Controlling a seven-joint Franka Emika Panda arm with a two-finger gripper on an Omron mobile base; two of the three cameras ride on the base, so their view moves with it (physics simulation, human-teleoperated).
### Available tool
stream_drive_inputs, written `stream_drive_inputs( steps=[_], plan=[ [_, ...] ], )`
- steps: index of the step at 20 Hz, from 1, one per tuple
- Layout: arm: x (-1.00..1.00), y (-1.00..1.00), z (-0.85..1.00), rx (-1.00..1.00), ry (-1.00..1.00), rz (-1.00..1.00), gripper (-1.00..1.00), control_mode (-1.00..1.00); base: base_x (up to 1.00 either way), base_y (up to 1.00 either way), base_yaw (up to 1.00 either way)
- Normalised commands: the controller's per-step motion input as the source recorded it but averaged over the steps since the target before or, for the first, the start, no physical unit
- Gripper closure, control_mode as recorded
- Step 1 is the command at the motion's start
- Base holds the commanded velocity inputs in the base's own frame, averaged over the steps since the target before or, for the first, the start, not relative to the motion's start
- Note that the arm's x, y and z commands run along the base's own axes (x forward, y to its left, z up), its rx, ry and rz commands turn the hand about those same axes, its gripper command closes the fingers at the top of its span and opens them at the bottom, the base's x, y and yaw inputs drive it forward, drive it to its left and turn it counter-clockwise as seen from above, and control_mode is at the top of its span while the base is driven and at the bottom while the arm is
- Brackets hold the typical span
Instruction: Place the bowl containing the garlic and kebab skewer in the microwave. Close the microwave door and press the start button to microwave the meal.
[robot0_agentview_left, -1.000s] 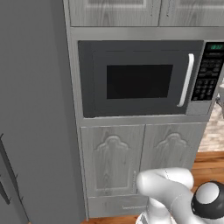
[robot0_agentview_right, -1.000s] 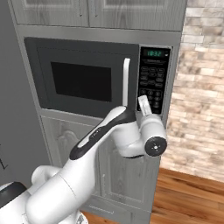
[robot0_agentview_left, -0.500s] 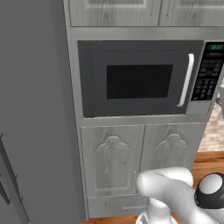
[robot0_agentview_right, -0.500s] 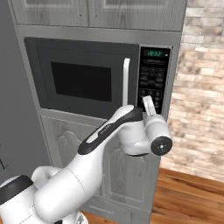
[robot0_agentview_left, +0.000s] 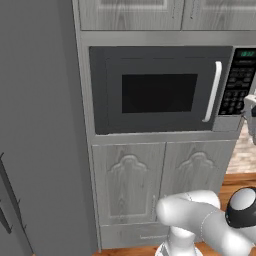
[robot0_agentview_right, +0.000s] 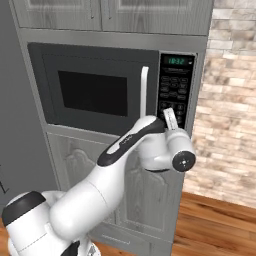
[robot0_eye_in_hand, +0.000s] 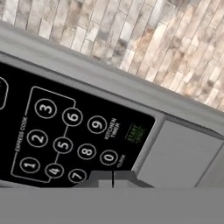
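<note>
The microwave is built into the pale grey cabinets, and its door with the black window and white bar handle is closed. My gripper is shut with nothing between its fingers, and it points up at the lower part of the keypad. In the hand view the joined fingertips sit just below the number keys, close to the zero key. The green start button lies up and to the right of them. The bowl, garlic and kebab skewer are hidden.
Pale grey cabinet doors stand below the microwave and a tall dark grey panel rises to its left. A brick wall and wooden floor lie to the right.
My hand has shifted right and slightly closer to the keypad's lower keys. The gripper has stayed shut and the door has stayed closed.
</note>
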Motion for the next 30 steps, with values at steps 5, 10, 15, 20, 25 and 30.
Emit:
stream_drive_inputs(
  steps=[5,10,15,20,25,30],
  plan=[
    [0.26,-0.03,-0.18,0.0,0.0,0.0,1.0,-1.0,0.0,0.0,0.0],
    [0.21,-0.21,-0.12,0.0,0.0,0.0,1.0,-1.0,0.0,0.0,0.0],
    [0.14,-0.26,-0.11,0.0,0.0,0.0,1.0,-1.0,0.0,0.0,0.0],
    [0.17,-0.16,-0.05,0.0,0.0,0.0,1.0,-1.0,0.0,0.0,0.0],
    [0.29,-0.01,-0.03,0.0,0.0,-0.02,1.0,-1.0,0.0,0.0,0.0],
    [0.36,0.0,0.02,0.0,0.06,-0.07,1.0,-1.0,0.0,0.0,0.0]
  ],
)
